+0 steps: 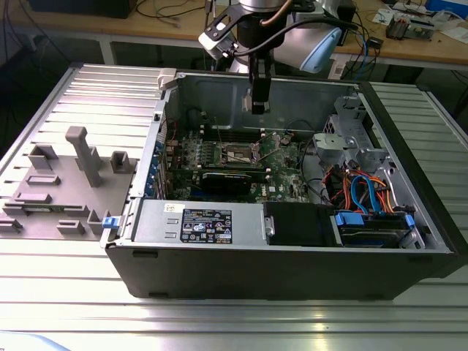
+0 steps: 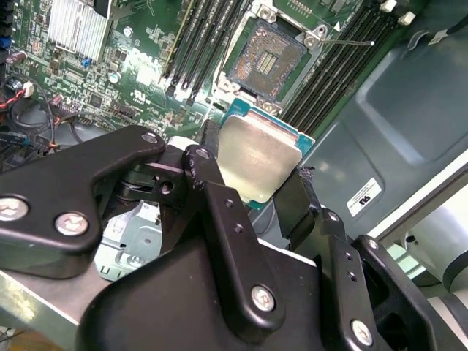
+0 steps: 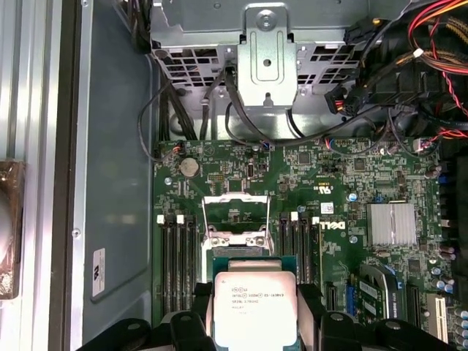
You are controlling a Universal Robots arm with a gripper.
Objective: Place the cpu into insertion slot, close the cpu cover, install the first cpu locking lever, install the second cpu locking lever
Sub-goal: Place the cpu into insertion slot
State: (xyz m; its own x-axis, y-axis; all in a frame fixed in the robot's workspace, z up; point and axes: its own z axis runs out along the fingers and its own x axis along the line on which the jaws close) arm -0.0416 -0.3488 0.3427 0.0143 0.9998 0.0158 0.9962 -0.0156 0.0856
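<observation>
The gripper (image 2: pixel 250 170) pinches the chip (image 3: pixel 254 311) by two opposite edges, holding it in the air inside the computer case (image 1: pixel 278 274), above the green board (image 2: pixel 139 73). Beyond it the socket (image 2: pixel 269 57) lies bare mid-board between the memory slots (image 2: pixel 197 36), its cover (image 3: pixel 234 213) standing open. The risk, as I judge it: a tilted or turned chip set down off-square would bend the socket's pins.

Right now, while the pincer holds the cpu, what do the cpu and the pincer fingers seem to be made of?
The cpu: dull silver-grey metal top, by its soft even sheen; the green rim beneath looks like circuit board. The pincer fingers: black, smooth, faintly glossy, fastened with screws; coated metal or hard plastic, I cannot tell which.
</observation>
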